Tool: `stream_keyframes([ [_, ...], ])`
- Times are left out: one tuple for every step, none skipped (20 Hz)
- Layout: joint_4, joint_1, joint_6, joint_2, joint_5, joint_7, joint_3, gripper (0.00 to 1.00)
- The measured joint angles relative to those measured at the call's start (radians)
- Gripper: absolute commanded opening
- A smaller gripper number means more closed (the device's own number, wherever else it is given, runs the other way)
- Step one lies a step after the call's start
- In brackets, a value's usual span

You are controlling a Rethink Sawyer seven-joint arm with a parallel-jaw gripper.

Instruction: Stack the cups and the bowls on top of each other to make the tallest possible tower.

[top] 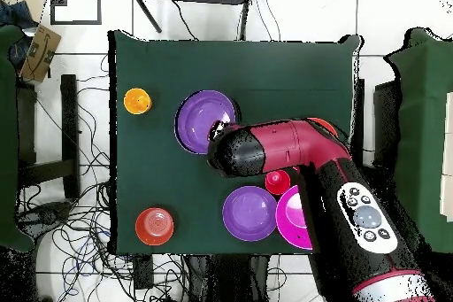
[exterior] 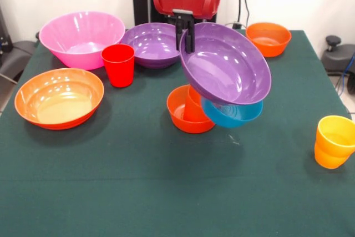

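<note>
The tower stands mid-table in the front view. A small orange bowl (exterior: 178, 116) holds an orange cup (exterior: 193, 106). A blue bowl (exterior: 232, 114) leans on the cup, and a wide purple bowl (exterior: 224, 65) lies tilted on top. My gripper (exterior: 186, 44) comes down from above and is shut on the far left rim of this purple bowl. In the overhead view the purple bowl (top: 202, 117) shows beside my arm (top: 283, 150), which hides the gripper and the lower pieces. A red cup (exterior: 118, 65) stands to the left, and a yellow-orange cup (exterior: 334, 141) at the right edge.
A second purple bowl (exterior: 150, 44) sits behind the tower. A large pink bowl (exterior: 82, 38) is at the back left and a large orange bowl (exterior: 59, 97) at the left. Another small orange bowl (exterior: 268, 38) is at the back right.
</note>
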Motion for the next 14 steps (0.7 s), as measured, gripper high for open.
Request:
stream_keyframes([
  [0.000,-0.002,0.000,0.000,-0.007,0.000,0.004,0.00],
  [0.000,-0.009,0.000,0.000,-0.022,0.000,0.016,0.00],
  [0.001,-0.013,0.000,0.000,-0.029,0.000,0.023,0.00],
  [0.001,-0.014,0.000,0.000,-0.032,0.000,0.025,0.00],
  [0.001,-0.018,0.000,0.000,-0.040,0.000,0.031,0.00],
  [0.001,-0.021,0.000,0.000,-0.046,0.000,0.035,0.00],
  [0.001,-0.023,0.000,0.000,-0.049,0.000,0.037,0.00],
  [0.001,-0.026,0.000,0.000,-0.053,0.000,0.041,0.00],
  [0.002,-0.027,0.000,0.000,-0.055,0.000,0.042,0.00],
  [0.002,-0.031,0.000,0.000,-0.061,0.000,0.047,0.00],
  [0.002,-0.037,0.000,0.000,-0.069,0.000,0.053,0.00],
  [0.002,-0.039,0.000,0.000,-0.071,0.000,0.054,0.00],
  [0.002,-0.040,0.000,0.000,-0.073,0.000,0.056,0.00],
  [0.002,-0.045,0.000,0.000,-0.078,0.000,0.059,0.00],
])
